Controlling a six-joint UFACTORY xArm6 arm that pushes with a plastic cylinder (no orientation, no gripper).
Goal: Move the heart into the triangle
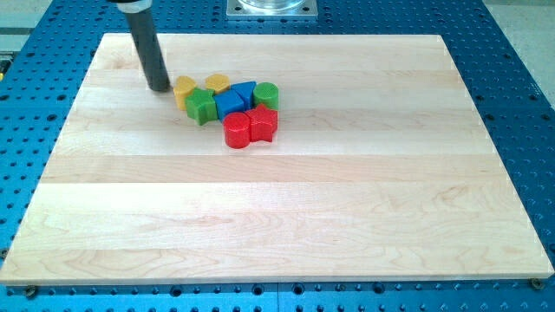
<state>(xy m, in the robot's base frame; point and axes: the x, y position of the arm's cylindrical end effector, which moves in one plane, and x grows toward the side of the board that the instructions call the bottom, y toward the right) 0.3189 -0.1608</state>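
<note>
A yellow hexagon [217, 83] lies toward the bench's far edge, left of centre, at the top of a tight cluster of blocks. Just below it and to its right sits the blue triangle [245, 93], so close that the two appear to touch, though I cannot tell for sure. A blue block [229, 105] of blurred outline adjoins the triangle on its lower left. At the triangle's right is a green cylinder [266, 94]. The yellow heart sits at the cluster's left end, with a green star-like block [200, 106] pressed against its lower right. Nearest the bench's front edge in this group are a red cylinder [236, 130] and, touching it on the right, a red star-like block [262, 124]. The tool is a plain dark rod with nothing to clench or release; my tip [159, 87] rests on the wooden bench [277, 217] just beside the heart, on its left. The bench lies on a blue perforated base [520, 95].
</note>
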